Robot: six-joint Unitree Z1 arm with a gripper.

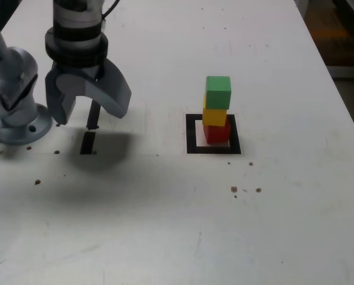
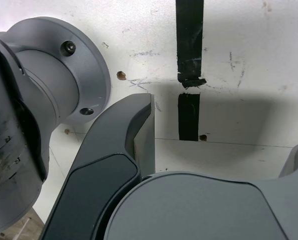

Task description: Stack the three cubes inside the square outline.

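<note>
The green cube (image 1: 217, 91) tops the yellow cube (image 1: 214, 116) and red cube (image 1: 216, 133), stacked inside the square outline (image 1: 191, 135) on the bench (image 1: 177, 225). The gripper (image 1: 76, 119), jaws spread and empty, hangs well apart over the black strips (image 1: 88, 142); it should retreat without brushing the slightly offset stack.

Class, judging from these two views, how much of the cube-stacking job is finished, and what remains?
Done: red cube, yellow cube and green cube stand stacked inside the square outline. In hand: nothing; the gripper hangs open and empty over the black strips. Left: nothing visible, though the stack looks slightly offset.
</note>
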